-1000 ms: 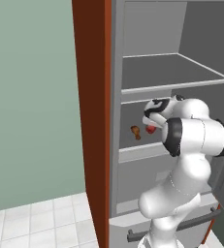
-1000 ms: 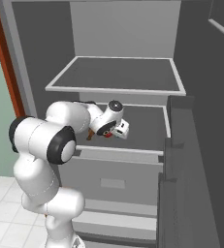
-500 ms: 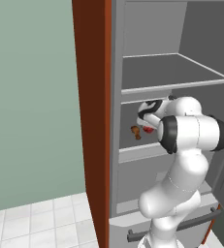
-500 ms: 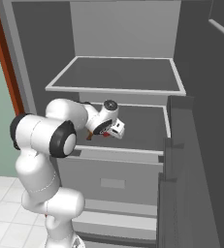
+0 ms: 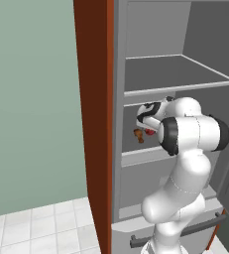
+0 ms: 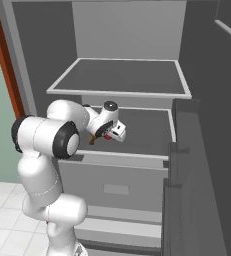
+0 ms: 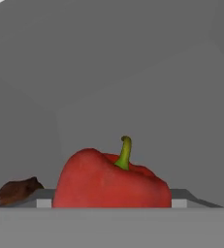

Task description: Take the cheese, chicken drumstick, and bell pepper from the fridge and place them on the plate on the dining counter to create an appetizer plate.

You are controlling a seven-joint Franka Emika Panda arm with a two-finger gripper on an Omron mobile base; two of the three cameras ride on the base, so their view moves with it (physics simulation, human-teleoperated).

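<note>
Grey fridge shelves face you, beside a red-brown panel and green wall. One red pepper sits right before your gripper on the middle shelf, one drumstick beside it. You cannot tell how the fingers stand.

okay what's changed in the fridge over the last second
The gripper has pushed further in along the fridge shelf, closing in on the bell pepper. Whether it grips it yet isn't clear. The chicken drumstick stayed put beside the pepper, and the base hasn't moved.
</note>
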